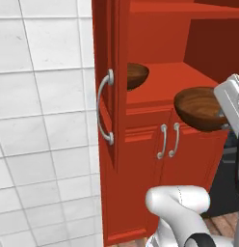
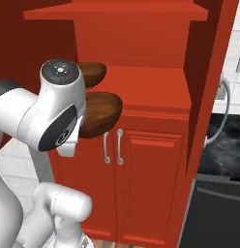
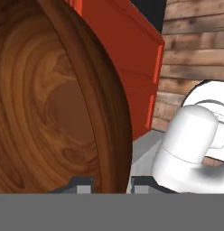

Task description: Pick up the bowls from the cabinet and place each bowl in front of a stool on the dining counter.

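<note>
A glossy brown wooden bowl [image 1: 198, 108] hangs in the air in front of the open red cabinet [image 1: 160, 77], just past the shelf's front edge. My gripper [image 3: 111, 184] is shut on its rim, one fingertip on each side of the wall; the bowl [image 3: 50, 103] looms tilted right before the hand camera. In the right base view the same bowl [image 2: 101, 114] sticks out from behind my arm's white wrist. A second bowl [image 1: 137, 75] rests on the cabinet shelf, half hidden by the open door [image 1: 109, 72]; it is also in the right base view as the bowl [image 2: 94, 72] further back.
The cabinet door with its curved silver handle [image 1: 103, 107] stands open on the left. Below the shelf are lower red cupboards [image 2: 136, 174] with paired thin handles. A black countertop [image 2: 223, 140] and a dark appliance front [image 2: 214, 213] lie to the right. White tiled wall [image 1: 44, 120] is on the left.
</note>
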